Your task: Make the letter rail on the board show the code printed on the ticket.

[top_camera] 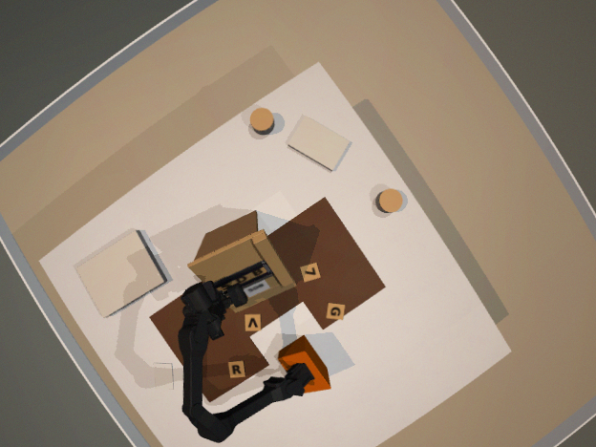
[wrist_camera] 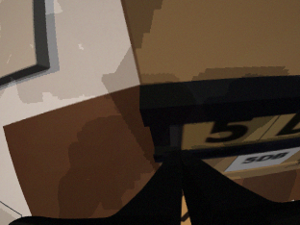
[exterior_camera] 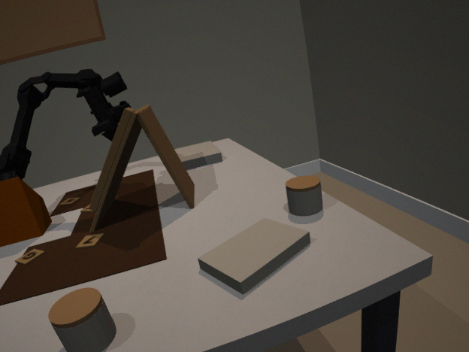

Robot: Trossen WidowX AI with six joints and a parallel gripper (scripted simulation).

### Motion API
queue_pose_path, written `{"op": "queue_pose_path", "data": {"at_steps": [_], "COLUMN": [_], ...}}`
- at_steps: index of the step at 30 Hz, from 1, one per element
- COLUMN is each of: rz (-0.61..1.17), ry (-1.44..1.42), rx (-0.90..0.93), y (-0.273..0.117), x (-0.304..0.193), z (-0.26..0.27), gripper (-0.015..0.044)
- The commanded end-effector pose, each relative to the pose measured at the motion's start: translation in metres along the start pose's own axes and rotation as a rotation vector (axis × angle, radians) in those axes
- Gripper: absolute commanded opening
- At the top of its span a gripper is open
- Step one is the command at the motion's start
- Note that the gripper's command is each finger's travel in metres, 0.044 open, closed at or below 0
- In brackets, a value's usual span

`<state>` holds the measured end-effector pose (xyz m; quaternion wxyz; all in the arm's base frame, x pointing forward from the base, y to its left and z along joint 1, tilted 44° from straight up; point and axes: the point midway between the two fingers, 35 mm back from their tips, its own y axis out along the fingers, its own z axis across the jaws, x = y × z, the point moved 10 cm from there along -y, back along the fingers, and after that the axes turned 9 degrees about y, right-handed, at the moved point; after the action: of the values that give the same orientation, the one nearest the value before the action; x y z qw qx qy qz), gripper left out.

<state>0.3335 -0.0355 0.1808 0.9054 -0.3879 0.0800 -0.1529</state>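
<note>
The sloping board point(top_camera: 225, 254) point(exterior_camera: 117, 166) point(wrist_camera: 216, 38) carries a dark rail point(wrist_camera: 216, 98). The 5 tile point(wrist_camera: 227, 131) shows in the rail in the wrist view, with the D tile point(top_camera: 242, 279) point(wrist_camera: 294, 124) to its right. The B tile point(top_camera: 257, 271) is farthest right. The ticket point(top_camera: 256, 288) point(wrist_camera: 263, 159) below reads 5DB. My gripper point(wrist_camera: 179, 158) is shut and empty, its tips at the rail's left end, just left of and below the 5 tile. Whether they touch the tile or rail is unclear. The exterior camera sees the board edge-on, hiding the tips.
Loose tiles V point(top_camera: 252, 323), R point(top_camera: 236, 369), 7 point(top_camera: 310, 272) point(exterior_camera: 89, 240) and G point(top_camera: 335, 311) point(exterior_camera: 29, 256) lie on the brown mat point(top_camera: 346, 260). Two lidded jars point(top_camera: 262, 119) point(top_camera: 390, 201) and two pale slabs point(top_camera: 120, 274) point(top_camera: 320, 143) stand farther out.
</note>
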Motion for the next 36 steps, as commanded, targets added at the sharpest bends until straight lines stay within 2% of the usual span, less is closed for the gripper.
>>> {"op": "queue_pose_path", "data": {"at_steps": [1,15,20,26,31,32,36], "rz": [-0.003,-0.003,-0.084,-0.34,-0.569,-0.615,-0.685], "ry": [-0.006,-0.006,0.006,0.008,0.005,0.003,-0.001], "rx": [-0.001,-0.002,0.03,0.091,0.108,0.106,0.099], "y": [-0.005,-0.013,-0.032,-0.08,-0.104,-0.106,-0.109], "x": [-0.004,-0.01,-0.017,-0.056,-0.105,-0.115,-0.131], "z": [0.001,0.0,-0.021,-0.075,-0.113,-0.119,-0.128], "gripper": [0.0,0.0,0.0131,0.0289,0.042,0.044,0.044]}}
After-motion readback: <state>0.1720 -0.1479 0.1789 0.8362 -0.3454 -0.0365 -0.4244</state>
